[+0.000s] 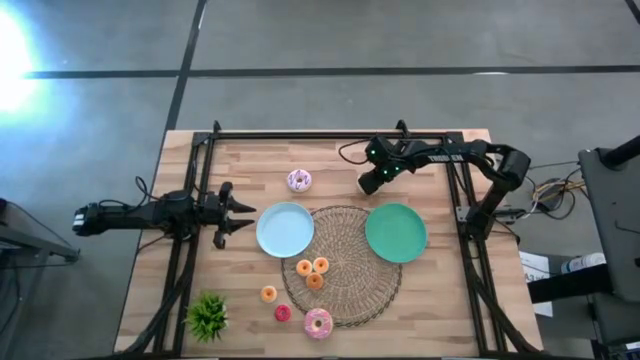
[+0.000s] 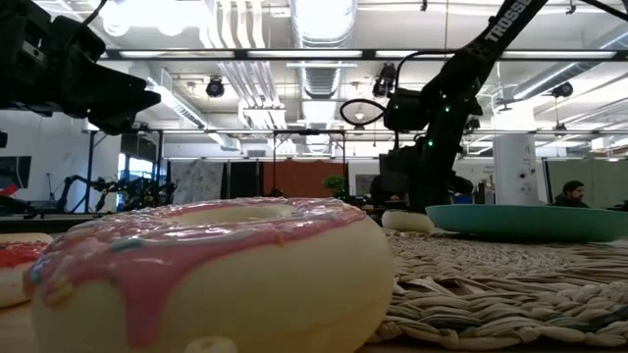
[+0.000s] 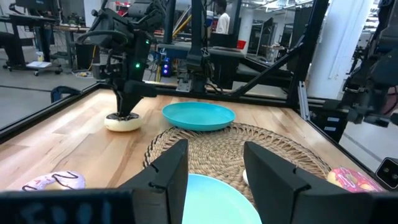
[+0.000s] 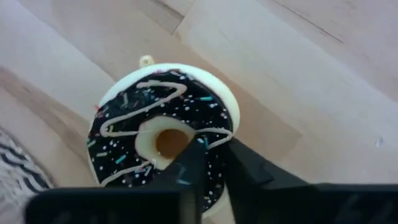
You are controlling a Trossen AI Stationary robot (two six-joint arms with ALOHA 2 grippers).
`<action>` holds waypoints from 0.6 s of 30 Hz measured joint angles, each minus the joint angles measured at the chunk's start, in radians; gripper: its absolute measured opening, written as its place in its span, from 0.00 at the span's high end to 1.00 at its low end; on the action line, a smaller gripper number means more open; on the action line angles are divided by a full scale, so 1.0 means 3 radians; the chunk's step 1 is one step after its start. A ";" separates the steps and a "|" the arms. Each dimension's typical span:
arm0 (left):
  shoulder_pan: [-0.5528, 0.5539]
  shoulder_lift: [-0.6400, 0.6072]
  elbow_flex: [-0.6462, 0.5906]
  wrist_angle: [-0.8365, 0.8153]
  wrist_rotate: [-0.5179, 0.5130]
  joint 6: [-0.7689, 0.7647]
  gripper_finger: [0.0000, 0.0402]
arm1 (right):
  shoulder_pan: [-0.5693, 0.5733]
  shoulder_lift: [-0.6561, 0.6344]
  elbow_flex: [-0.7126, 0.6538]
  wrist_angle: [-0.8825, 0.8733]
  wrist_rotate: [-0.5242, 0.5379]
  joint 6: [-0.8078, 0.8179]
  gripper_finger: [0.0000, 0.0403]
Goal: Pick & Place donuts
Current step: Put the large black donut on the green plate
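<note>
The dark brown donut [image 4: 124, 134], with white drizzle and a cream underside, lies flat on the wood near the table's far edge. My right gripper [image 4: 216, 171] stands on it from above, also seen as my right gripper [image 1: 370, 183]. The lilac-white donut [image 1: 299, 180] lies left of it. The pink donut [image 1: 318, 323] rests at the woven mat's near edge. Three tiny orange donuts [image 1: 313, 271] sit on the mat; another orange one [image 1: 268, 294] and a red-pink one [image 1: 283, 313] lie on the wood. My left gripper [image 3: 214, 168] hovers open by the light-blue plate [image 1: 285, 230]. My right gripper pinches the dark brown donut's ring [image 4: 214, 146] on the side nearest the wrist camera. One finger [image 4: 189, 165] stands at the hole's edge and the other finger [image 4: 249, 174] at the outer rim. The fingers point down from above. The donut [image 3: 123, 122] lies flat on the table.
A green plate [image 1: 396, 232] overlaps the round woven mat [image 1: 350, 290] on its right, the light-blue plate on its left. A small spiky green plant [image 1: 207, 317] stands at the near left corner. Black frame rails [image 1: 330, 134] run along the far and side edges.
</note>
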 joint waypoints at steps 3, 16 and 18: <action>0.0001 0.0001 0.0000 0.0000 0.0000 0.0000 0.67 | 0.0044 -0.0231 -0.0023 -0.0232 0.0006 -0.0093 0.96; 0.0000 0.0000 0.0000 0.0000 0.0000 0.0000 0.67 | 0.0463 -0.1546 -0.0417 -0.1345 -0.0191 -0.0027 0.97; 0.0001 0.0000 0.0000 0.0000 0.0000 -0.0001 0.67 | 0.0533 -0.1552 -0.0579 -0.1240 -0.0220 0.0145 0.97</action>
